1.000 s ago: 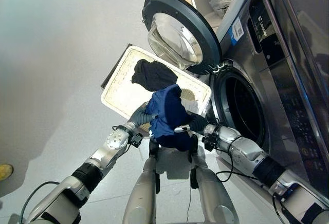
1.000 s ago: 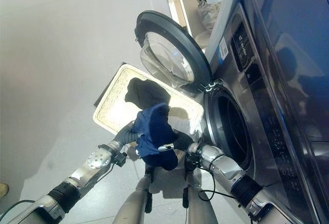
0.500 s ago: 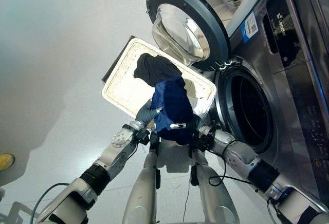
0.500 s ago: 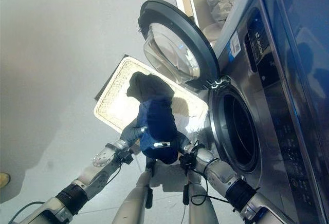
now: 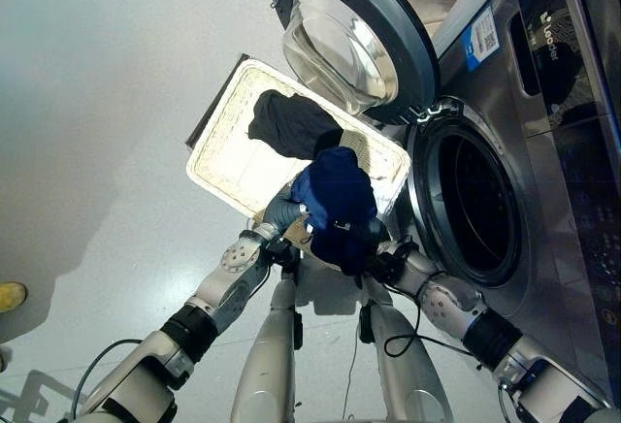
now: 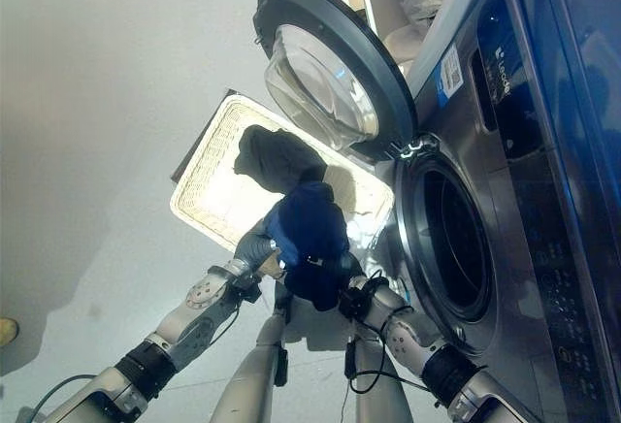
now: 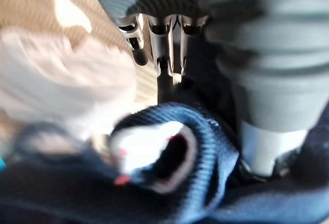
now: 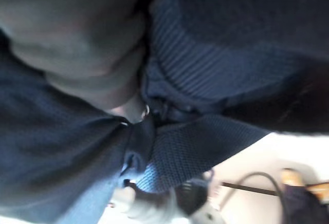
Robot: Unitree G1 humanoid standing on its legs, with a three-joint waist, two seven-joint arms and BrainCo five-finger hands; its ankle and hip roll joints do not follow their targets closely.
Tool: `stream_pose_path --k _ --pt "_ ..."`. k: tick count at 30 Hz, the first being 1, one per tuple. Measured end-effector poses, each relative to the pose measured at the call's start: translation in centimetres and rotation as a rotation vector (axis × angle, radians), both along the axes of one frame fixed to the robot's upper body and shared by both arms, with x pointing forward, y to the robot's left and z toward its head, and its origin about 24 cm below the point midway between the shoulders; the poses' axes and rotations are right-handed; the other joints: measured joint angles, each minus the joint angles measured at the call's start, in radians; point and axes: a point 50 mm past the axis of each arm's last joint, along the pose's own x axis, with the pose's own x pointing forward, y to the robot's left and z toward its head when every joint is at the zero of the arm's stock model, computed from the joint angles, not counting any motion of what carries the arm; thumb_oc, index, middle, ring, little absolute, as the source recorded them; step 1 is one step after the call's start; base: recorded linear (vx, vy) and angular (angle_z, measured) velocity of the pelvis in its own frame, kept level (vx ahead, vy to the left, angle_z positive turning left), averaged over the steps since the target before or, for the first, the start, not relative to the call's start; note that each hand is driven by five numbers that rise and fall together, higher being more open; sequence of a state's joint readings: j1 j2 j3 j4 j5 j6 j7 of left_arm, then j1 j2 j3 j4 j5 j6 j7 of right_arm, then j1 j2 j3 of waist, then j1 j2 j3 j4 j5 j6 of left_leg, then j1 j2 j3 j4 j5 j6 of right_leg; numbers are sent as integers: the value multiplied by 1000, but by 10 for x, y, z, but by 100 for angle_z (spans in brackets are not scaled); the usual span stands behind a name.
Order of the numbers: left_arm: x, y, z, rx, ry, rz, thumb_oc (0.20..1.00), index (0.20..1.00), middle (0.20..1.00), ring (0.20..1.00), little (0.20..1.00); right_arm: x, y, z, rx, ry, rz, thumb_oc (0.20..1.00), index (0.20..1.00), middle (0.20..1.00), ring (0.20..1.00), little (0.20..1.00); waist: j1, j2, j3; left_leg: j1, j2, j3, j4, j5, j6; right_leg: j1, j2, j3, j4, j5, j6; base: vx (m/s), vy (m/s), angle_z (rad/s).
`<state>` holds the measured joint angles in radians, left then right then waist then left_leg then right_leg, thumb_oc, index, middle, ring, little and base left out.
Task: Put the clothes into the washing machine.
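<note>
- Between both hands, above the basket's (image 5: pixel 221 156) near edge: blue garment (image 5: pixel 335 200) bunched up, lifted clear.
- Left hand (image 5: pixel 282 213) under its left side, right hand (image 5: pixel 374 239) at lower right; fingers buried in cloth, can't tell grip.
- Black garment (image 5: pixel 291 124) lies in basket.
- Washer drum opening (image 5: pixel 475 205) just right of bundle, door (image 5: pixel 351 37) swung wide.

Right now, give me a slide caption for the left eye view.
Both hands lift a navy garment above the white laundry basket, beside the washing machine's open door and drum opening.
</note>
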<state>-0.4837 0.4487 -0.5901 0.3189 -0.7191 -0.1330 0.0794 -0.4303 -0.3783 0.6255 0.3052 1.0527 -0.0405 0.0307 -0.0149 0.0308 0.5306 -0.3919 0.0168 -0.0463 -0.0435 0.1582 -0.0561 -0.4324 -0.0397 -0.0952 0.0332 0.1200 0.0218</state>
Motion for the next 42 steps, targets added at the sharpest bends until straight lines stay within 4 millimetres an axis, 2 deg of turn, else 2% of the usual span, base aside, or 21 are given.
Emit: stream_pose_path --k 5,6,7,8,10,12,14,17,19,23,24,25,26,27,30,31,34,35,36,38,42 --pt "11 25 -20 171 87 236 1000 1000 1000 1000 1000 13 -12 0 175 15 -196 200 200 200 200 200 -10 1 0 -2 -1 35 1 1 1 -29 -4 21 24 -4 6 34 37 -17" --pt "12 36 -30 230 122 321 1000 1000 1000 1000 1000 18 -19 1 222 11 -273 200 200 200 200 200 -18 1 0 -2 -3 45 0 1 2 -38 -6 31 31 -4 6 39 66 -30" --pt "11 56 -46 271 200 455 1000 1000 1000 1000 1000 27 -35 9 298 -11 -396 200 200 200 200 200 -26 2 1 -2 -7 65 -5 4 6 -53 -8 48 36 -3 9 21 57 -31" --pt "8 63 -52 278 227 494 1000 1000 1000 1000 1000 30 -43 11 327 -20 -446 200 200 200 200 200 -29 5 2 -2 -7 73 -6 4 6 -57 -10 56 36 -2 10 38 67 -30" --pt "-1 78 -77 265 335 616 1000 1000 1000 1000 1000 40 -86 16 473 -41 -680 200 200 200 200 200 -46 40 3 -2 -12 84 -14 9 12 -65 -14 64 39 1 14 53 36 -12" --pt "-9 82 -91 257 389 656 1000 1000 1000 1000 1000 42 -105 16 539 -46 -787 200 200 200 200 200 -49 59 4 -1 -14 90 -15 9 12 -68 -14 71 40 3 14 65 30 -9" --pt "-24 90 -111 245 458 694 1000 1000 1000 1000 1000 46 -138 20 620 -54 -930 200 200 200 200 200 -48 96 3 1 -13 103 -20 9 12 -80 -13 83 47 3 14 74 29 -18" --pt "-38 97 -126 194 509 731 1000 1000 1000 1000 1000 53 -167 31 745 -60 -1077 200 200 200 200 200 -44 122 -2 0 -15 132 -26 9 13 -108 -17 88 62 6 12 76 -7 -28" --pt "-42 100 -130 179 521 746 1000 1000 1000 1000 1000 55 -167 36 783 -76 -1110 200 200 200 200 200 -47 123 -2 0 -15 140 -28 9 13 -118 -17 88 68 7 11 59 -41 -24" --pt "-37 95 -123 124 458 716 1000 1000 1000 1000 1000 62 -169 51 970 -78 -1192 200 200 200 200 200 -37 126 -5 -34 -20 151 -25 8 11 -170 -25 90 105 3 11 41 -67 0" --pt "-36 94 -122 118 447 711 1000 1000 1000 1000 1000 63 -173 56 1016 -82 -1209 200 200 200 200 200 -32 127 -5 -44 -23 152 -21 9 13 -183 -28 91 112 2 11 68 -64 1" --pt "-33 91 -117 106 423 700 1000 1000 1000 1000 1000 63 -186 70 1119 -121 -1276 200 200 200 200 200 -18 127 -5 -79 -28 155 -10 10 14 -220 -35 92 127 4 13 50 -40 0" --pt "-33 91 -117 106 423 700 1000 1000 1000 1000 1000 63 -186 70 1119 -121 -1276 200 200 200 200 200 -18 127 -5 -79 -28 155 -10 10 14 -220 -35 92 127 4 13 35 -41 2" --pt "-31 90 -114 96 403 688 1000 1000 1000 1000 1000 59 -202 83 1227 -172 -1375 200 200 200 200 200 -2 127 -5 -106 -39 155 -4 12 18 -252 -43 96 140 3 17 0 0 0" --pt "-31 90 -114 96 403 688 1000 1000 1000 1000 1000 59 -202 83 1227 -172 -1375 200 200 200 200 200 -2 127 -5 -106 -39 155 -4 12 18 -252 -43 96 140 3 17 7 -17 1" --pt "-30 89 -112 117 385 664 1000 1000 1000 1000 1000 51 -219 91 1352 -200 -1492 1000 1000 1000 1000 1000 15 127 -5 -121 -51 156 0 14 22 -271 -54 100 154 -3 26 21 -52 4" --pt "-30 89 -112 117 385 664 1000 1000 1000 1000 1000 51 -219 91 1352 -200 -1492 1000 1000 1000 1000 1000 15 127 -5 -121 -51 156 0 14 22 -271 -54 100 154 -3 26 11 -39 3" --pt "-17 85 -89 92 291 624 1000 1000 1000 1000 1000 38 -241 104 1453 -254 -1619 1000 1000 1000 1000 1000 33 125 -4 -166 -61 156 44 1 42 -312 -66 102 189 -7 27 53 -121 9" --pt "-5 85 -63 106 200 588 1000 1000 1000 1000 1000 36 -247 113 1512 -260 -1623 1000 1000 1000 1000 1000 33 122 -2 -222 -64 154 104 -22 50 -352 -70 105 220 -12 27 56 -149 11" --pt "5 89 -41 111 114 582 1000 1000 1000 1000 1000 46 -241 120 1477 -224 -1461 1000 1000 1000 1000 1000 27 118 0 -259 -66 150 139 -34 49 -378 -72 111 232 -16 28 16 -68 1" --pt "4 91 -43 105 105 664 1000 1000 1000 1000 1000 63 -223 112 1407 -82 -1272 1000 1000 1000 1000 1000 7 118 0 -247 -60 149 148 -38 44 -364 -66 109 232 -16 26 2 -56 -2"
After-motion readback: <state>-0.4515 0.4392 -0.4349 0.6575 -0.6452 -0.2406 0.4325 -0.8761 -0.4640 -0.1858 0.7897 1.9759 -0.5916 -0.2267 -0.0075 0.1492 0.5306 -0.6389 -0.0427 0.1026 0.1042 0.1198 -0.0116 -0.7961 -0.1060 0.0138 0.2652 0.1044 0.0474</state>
